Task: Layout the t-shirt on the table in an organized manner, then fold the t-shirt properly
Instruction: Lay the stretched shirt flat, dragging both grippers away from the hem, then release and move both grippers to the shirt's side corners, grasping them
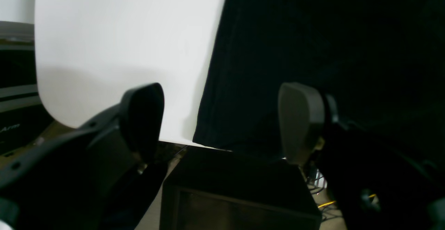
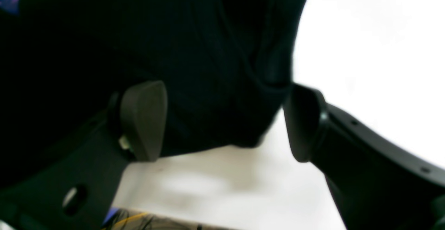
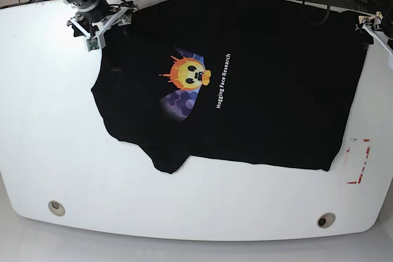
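T-shirt (image 3: 245, 84) spread on table (image 3: 55, 139), whole graphic visible only from base, both wrist views show jaws apparently released

"Hugging Face Research", white, on black t-shirt (image 3: 245, 72).

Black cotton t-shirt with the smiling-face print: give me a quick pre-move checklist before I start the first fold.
1. Black t-shirt spread flat, print up: ok, mostly smooth.
2. Shirt fully on the white tabletop: not ok, its far edge reaches the table's back edge.
3. Left gripper open and empty: ok, hem corner lies between its fingers.
4. Right gripper open and empty: ok, poised over a cloth edge.
5. Near sleeve laid out: not ok, it looks bunched.
6. Far sleeve: cannot tell.
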`<state>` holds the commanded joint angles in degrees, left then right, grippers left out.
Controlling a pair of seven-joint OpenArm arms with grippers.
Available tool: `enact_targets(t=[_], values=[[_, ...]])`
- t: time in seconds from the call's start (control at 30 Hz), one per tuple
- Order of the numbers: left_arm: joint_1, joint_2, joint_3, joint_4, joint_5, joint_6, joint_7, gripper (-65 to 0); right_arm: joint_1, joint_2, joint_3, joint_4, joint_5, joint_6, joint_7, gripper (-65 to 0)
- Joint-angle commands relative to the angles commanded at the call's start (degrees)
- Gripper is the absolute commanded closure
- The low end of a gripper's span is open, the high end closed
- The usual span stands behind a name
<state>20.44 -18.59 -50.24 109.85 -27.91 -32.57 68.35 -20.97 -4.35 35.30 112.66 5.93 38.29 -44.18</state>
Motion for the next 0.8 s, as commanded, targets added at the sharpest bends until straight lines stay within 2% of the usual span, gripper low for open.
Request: enact_targets(t=[0.07,0.3,0.57,0.8], values=[[-2.9,-0.09,0.26,0.0,-0.26,0.0,0.09,-46.5,3.69,0.53,0.79,-1.05,-0.26,0.0,-0.09,-50.3],[-10.55,0.18,2.02,-0.26,-0.09,0.35,0.18,-46.5,16.62,6.15,0.88,-10.73,-0.26,-0.09,-0.44,-50.3],[-19.78,0.18,6.24,-0.53,0.09,0.35,0.18,-46.5,32.26,12.75,0.79,-33.32,-0.26,0.0,0.09,-50.3],[-24.26,0.26,9.67,-0.53,0.09,0.79,0.18,-46.5,38.95,15.65,0.79,-48.09,-0.18,0.0,3.78,-50.3]])
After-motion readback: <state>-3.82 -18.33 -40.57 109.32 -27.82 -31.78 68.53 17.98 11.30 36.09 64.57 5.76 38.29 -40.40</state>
